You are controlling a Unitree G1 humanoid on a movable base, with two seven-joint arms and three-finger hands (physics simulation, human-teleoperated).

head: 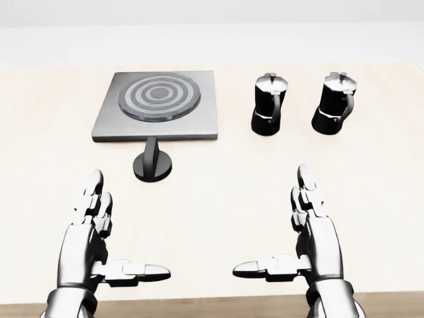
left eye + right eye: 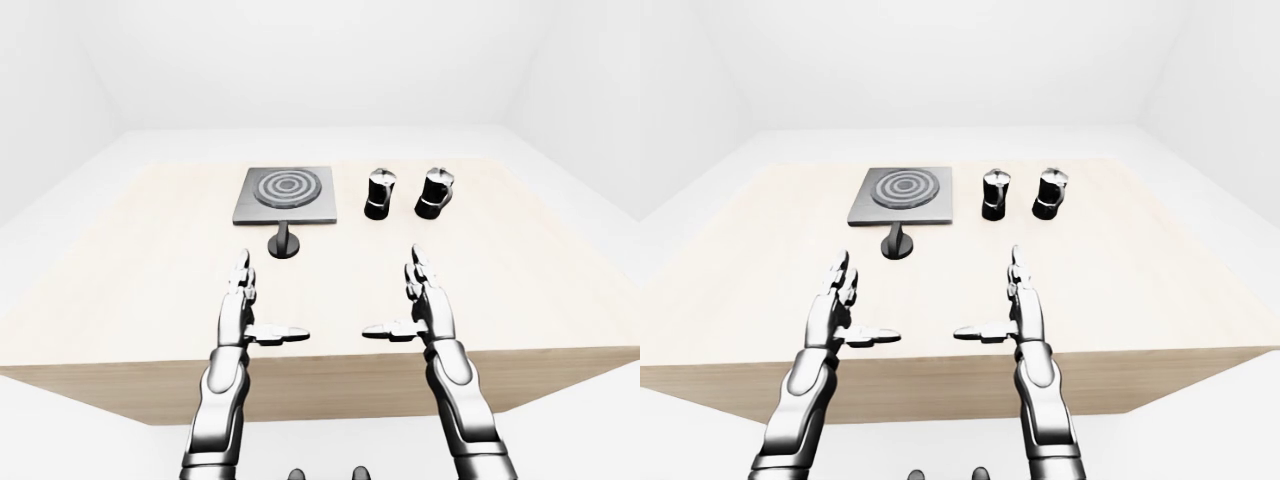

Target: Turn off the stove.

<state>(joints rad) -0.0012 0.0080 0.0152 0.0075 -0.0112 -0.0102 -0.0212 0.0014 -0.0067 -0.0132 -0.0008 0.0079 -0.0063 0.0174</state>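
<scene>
White walls and a white floor are all around our pale wooden table (image 1: 371,199), which looks smooth and flat. Near the far edge of the table, a bit left of the middle, sits the stove (image 1: 158,106). It is a flat grey square with round rings on top, like a target. Its knob (image 1: 153,163) is black and round, with a thin bar standing up on it. The knob sits on the table just beside the stove's near edge.

Two moka pots (image 1: 269,105) stand to the right of the stove, well apart from the knob. They are shiny, black at the bottom and silver on top, with little handles.

Our left hand (image 1: 89,242) and our right hand (image 1: 311,238) are shiny metal. Both hang over the near edge of the table. Their fingers are spread wide open, thumbs pointing at each other, and they hold nothing.

We think the left hand is the better one to use, since the knob is nearer to it. We should reach out slowly, pinch the thin bar from both sides, and turn it gently. We should keep clear of the pots.
</scene>
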